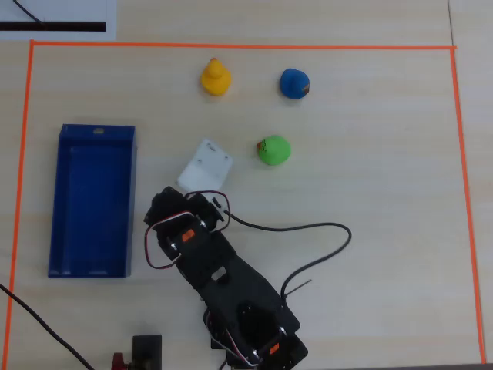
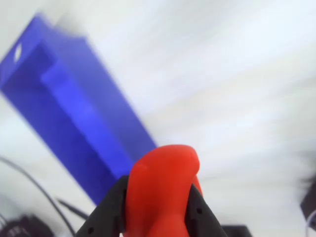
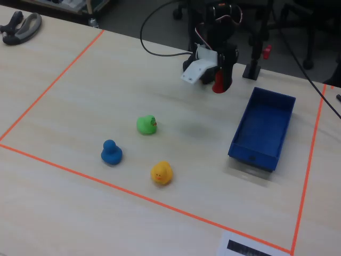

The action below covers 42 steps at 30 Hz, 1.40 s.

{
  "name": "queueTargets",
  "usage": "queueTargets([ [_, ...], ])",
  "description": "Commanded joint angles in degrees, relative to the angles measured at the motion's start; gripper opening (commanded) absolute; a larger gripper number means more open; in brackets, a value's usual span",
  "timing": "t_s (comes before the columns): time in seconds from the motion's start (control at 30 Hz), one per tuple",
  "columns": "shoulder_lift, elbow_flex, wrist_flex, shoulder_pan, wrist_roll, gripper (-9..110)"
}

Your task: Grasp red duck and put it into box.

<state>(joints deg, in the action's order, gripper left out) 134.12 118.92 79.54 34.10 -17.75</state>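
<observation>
The red duck [image 2: 163, 192] fills the lower middle of the wrist view, and my gripper [image 2: 158, 200] is shut on it, with a black finger [image 2: 111, 207] pressed to each side. In the fixed view the red duck [image 3: 218, 84] hangs in the gripper [image 3: 219, 80] above the table, left of the far end of the blue box [image 3: 264, 128]. The blue box [image 2: 74, 113] lies blurred beyond the duck in the wrist view. From overhead the box [image 1: 92, 139] sits left of the arm [image 1: 208, 254], which hides the duck.
A green duck [image 1: 273, 149], a blue duck [image 1: 293, 83] and a yellow duck [image 1: 216, 77] stand apart on the table beyond the arm. Orange tape [image 1: 231, 46] frames the work area. A black cable [image 1: 308, 231] loops right of the arm.
</observation>
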Motion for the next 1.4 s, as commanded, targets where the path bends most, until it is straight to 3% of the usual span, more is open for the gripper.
queueTargets([
  [0.0, -8.3, -9.5, -0.1, 4.1, 0.5, 0],
  [0.4, -35.2, -31.8, -4.1, 12.1, 1.9, 0],
  [0.73, -49.0, -35.2, -12.6, 15.4, 4.3, 0],
  [0.83, -51.0, -35.2, -12.2, 16.0, 2.3, 1],
  [1.07, -49.3, -34.3, -9.4, 14.8, -1.1, 23],
  [1.37, -38.5, -34.1, -1.3, 8.1, -6.7, 28],
])
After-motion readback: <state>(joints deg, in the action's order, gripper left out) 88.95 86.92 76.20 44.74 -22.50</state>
